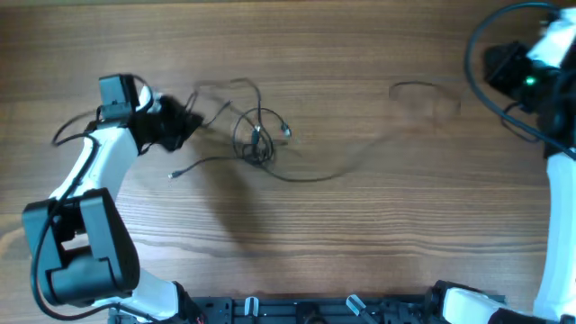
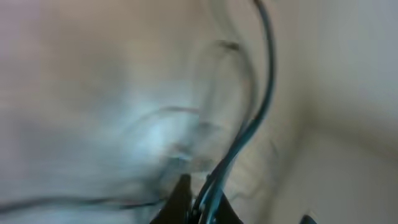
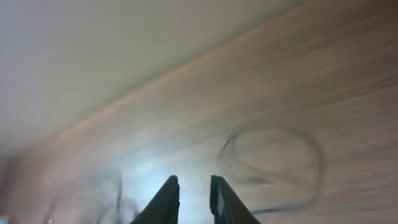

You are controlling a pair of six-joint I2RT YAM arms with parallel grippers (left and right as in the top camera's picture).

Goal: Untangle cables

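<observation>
The cable knot (image 1: 256,142) lies on the worktop (image 1: 360,234) just right of the left gripper (image 1: 184,124), which is clamped on one strand (image 2: 252,118); the right gripper (image 3: 194,198), fingers slightly apart and empty, stands well apart, nearer a loose loop (image 1: 423,94).

table (image 1: 378,225): wood grain, smooth, slight sheen | cables (image 1: 256,144): black, perhaps matt plastic
</observation>
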